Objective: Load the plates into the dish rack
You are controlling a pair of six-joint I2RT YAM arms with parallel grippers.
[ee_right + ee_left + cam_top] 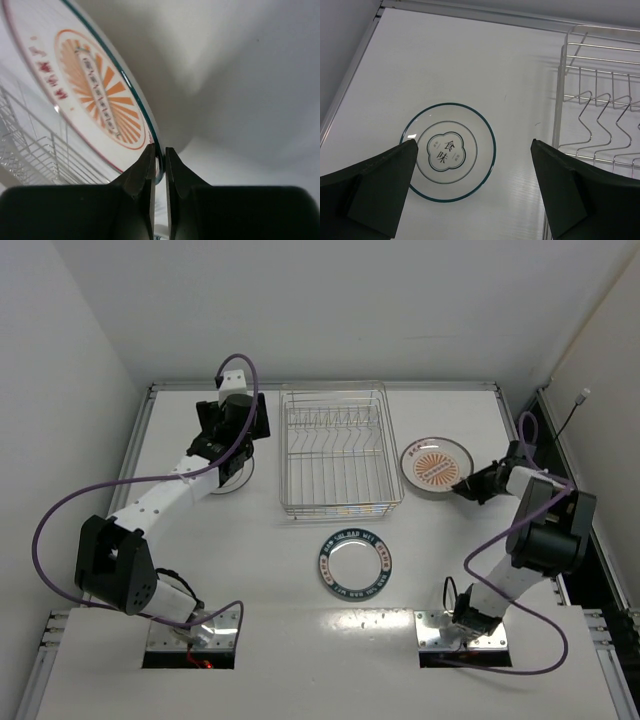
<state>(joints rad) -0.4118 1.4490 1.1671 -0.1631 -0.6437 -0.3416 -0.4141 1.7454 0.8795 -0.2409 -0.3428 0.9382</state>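
Observation:
The dish rack (pixel 335 450) stands at the table's middle back. It holds no plates. My right gripper (pixel 466 487) is shut on the near-right rim of the pinkish-brown, orange-sunburst plate (pixel 435 466), just right of the rack. In the right wrist view the fingertips (pixel 159 155) pinch its rim and the plate (pixel 90 85) is tilted. My left gripper (pixel 233 436) is open and empty above the whitish plate (pixel 240 476) with a thin dark green rim and a lettered centre, left of the rack. That plate lies flat between the jaws in the left wrist view (pixel 449 151). The dark blue-green lettered plate (pixel 355 562) lies flat in front of the rack.
The rack's left wall and prongs (pixel 592 120) are close to the right of my left gripper (pixel 473 145). The rack's wires (pixel 35 145) show beside the held plate. A raised metal rail (pixel 320 386) borders the table's back, and white walls enclose it.

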